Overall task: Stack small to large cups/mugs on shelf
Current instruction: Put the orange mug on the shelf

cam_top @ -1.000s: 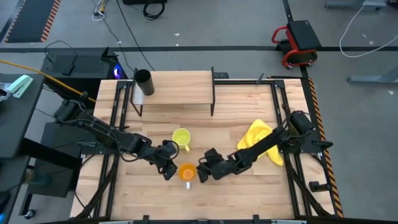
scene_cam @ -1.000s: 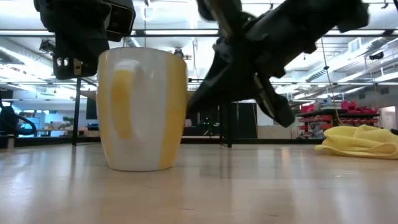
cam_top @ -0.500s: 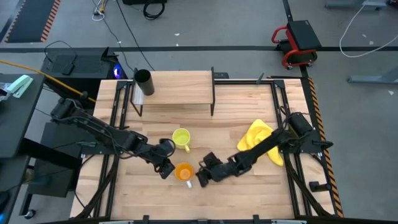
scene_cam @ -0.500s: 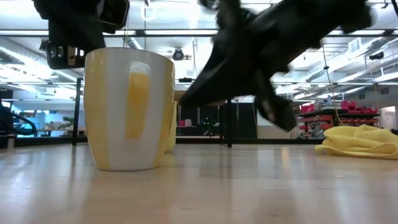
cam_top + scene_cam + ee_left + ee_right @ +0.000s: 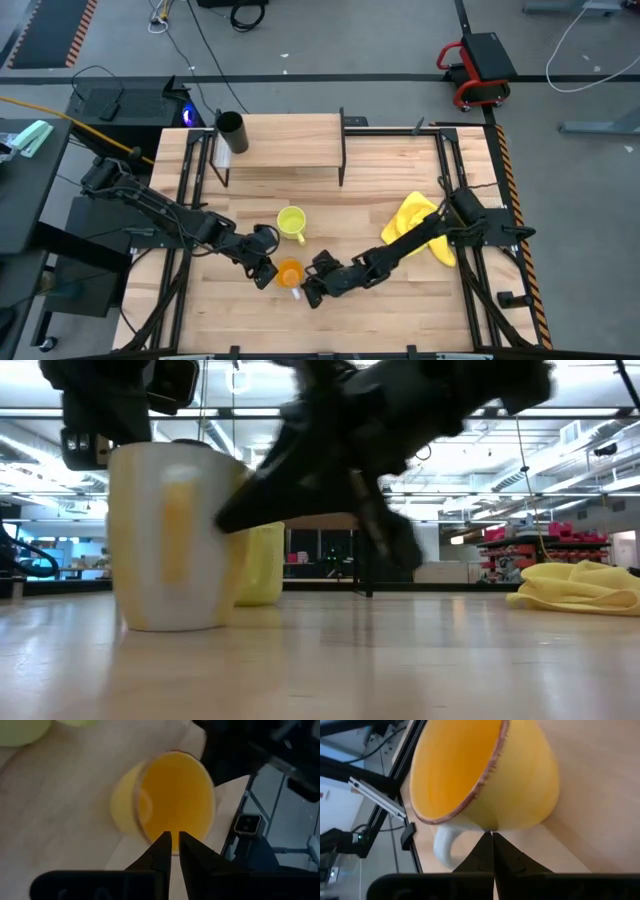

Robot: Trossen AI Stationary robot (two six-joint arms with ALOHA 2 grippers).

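Observation:
The orange cup (image 5: 290, 271) stands upright on its base on the tabletop, near the front. My right gripper (image 5: 308, 290) is shut at its right near side. My left gripper (image 5: 266, 272) hovers at the cup's left rim, its fingers a narrow gap apart with the tips over the rim (image 5: 172, 853). The yellow-green cup (image 5: 291, 222) stands on the table just behind. The black cup (image 5: 231, 130) stands at the left end of the shelf (image 5: 290, 142). My right gripper (image 5: 492, 837) sets its shut fingertips against the orange cup's outer wall (image 5: 492, 822), just below the rim and beside the pale handle (image 5: 444, 851). It comes from the table's right, slanting down. The cup stays upright with its base on the table. My left gripper: whether it touches the rim, I cannot tell.
A yellow cloth (image 5: 418, 225) lies crumpled at the table's right, under my right arm. Black frame rails run along both table sides. Bare wood lies between the cups and the shelf's legs.
My right gripper has gone toward the table's left edge, still shut, pushing the orange cup. The cup has slid left along the table, upright, and now stands in front of the yellow-green cup.

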